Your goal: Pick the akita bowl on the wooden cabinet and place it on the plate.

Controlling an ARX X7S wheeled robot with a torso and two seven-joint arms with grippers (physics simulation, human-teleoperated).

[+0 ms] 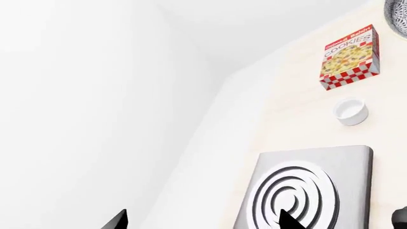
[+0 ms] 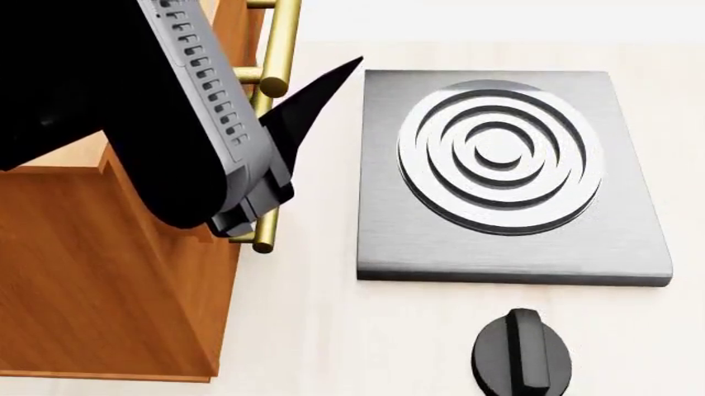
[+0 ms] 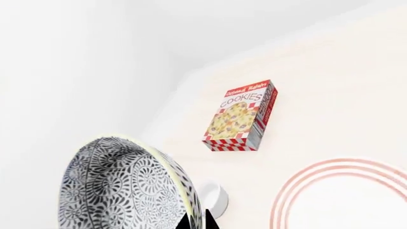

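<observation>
The akita bowl, white with a fine dark grey floral pattern, fills the near part of the right wrist view. My right gripper is shut on its rim, one fingertip on each side of the wall. The plate, white with red rings, lies on the pale table just beside the held bowl. A sliver of the bowl also shows in the left wrist view. My left gripper is open and empty, over the edge of the stove. The wooden cabinet stands at the left of the head view, partly behind my left arm.
A grey square stove with ring burner sits by the cabinet, a black knob in front of it. A cookies box lies flat on the table, and a small plain white cup stands behind the bowl. Brass handles jut from the cabinet.
</observation>
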